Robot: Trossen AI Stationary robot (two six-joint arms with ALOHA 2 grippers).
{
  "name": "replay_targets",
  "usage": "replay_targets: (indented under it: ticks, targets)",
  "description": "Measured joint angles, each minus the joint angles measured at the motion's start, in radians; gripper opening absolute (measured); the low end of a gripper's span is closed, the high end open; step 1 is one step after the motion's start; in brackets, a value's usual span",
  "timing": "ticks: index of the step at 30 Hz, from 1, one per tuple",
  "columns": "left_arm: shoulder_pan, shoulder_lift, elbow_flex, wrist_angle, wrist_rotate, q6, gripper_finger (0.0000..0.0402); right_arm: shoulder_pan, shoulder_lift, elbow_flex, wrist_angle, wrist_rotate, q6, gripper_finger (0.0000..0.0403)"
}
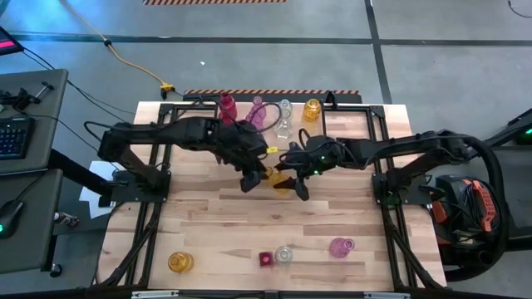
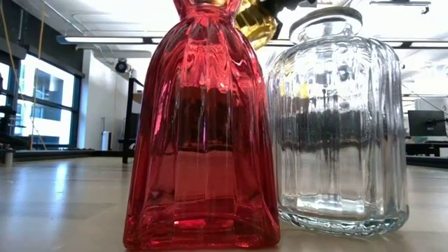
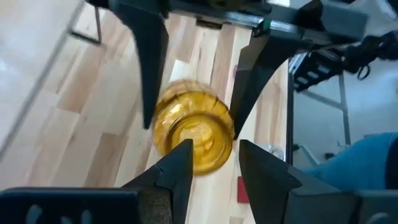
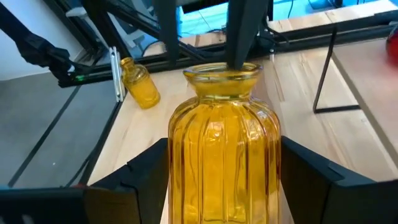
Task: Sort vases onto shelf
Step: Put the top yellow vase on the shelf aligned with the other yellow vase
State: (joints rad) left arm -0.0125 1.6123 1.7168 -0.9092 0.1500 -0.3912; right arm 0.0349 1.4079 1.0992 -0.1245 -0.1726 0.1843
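A yellow ribbed glass vase (image 1: pixel 280 178) is up off the table at its middle, between my two grippers. My right gripper (image 1: pixel 295 184) is shut on its body. My left gripper (image 1: pixel 252 181) is open over its mouth, pointing down, with one finger inside the mouth (image 4: pixel 239 59) and the other outside the neck (image 4: pixel 165 37). A red vase (image 1: pixel 226 106), a pink one (image 1: pixel 258 112), a clear one (image 1: pixel 284 116) and a yellow one (image 1: pixel 311 108) stand in a row on the shelf (image 1: pixel 349 116) at the far side. My right gripper pinches the yellow vase's ribbed body (image 4: pixel 186 155) between its two fingers, one on each side, below the neck. The fingers come level from the table's right. The vase is tilted in the hold, lifted clear of the table (image 2: pixel 255 21). My left gripper has one finger (image 3: pixel 183 152) down in the vase's mouth and one outside the rim. I cannot tell whether either touches the glass.
On the near part of the table stand a yellow vase (image 1: pixel 179 262), a small red vase (image 1: pixel 265 259), a clear jar (image 1: pixel 284 254) and a pink vase (image 1: pixel 341 247). The red vase (image 2: pixel 203 140) and the clear jar (image 2: pixel 343 126) fill the low view.
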Motion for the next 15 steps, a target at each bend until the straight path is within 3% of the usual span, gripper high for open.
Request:
replay_targets:
  ticks: [8,15]
  targets:
    - [0.027,-0.067,-0.001,-0.002,-0.017,-0.001,0.012,-0.003,-0.074,0.0,-0.028,0.018,-0.002,0.0225]
    - [0.033,-0.106,-0.001,-0.004,-0.016,0.0,0.012,-0.004,-0.181,0.0,-0.138,0.16,-0.036,0.0225]
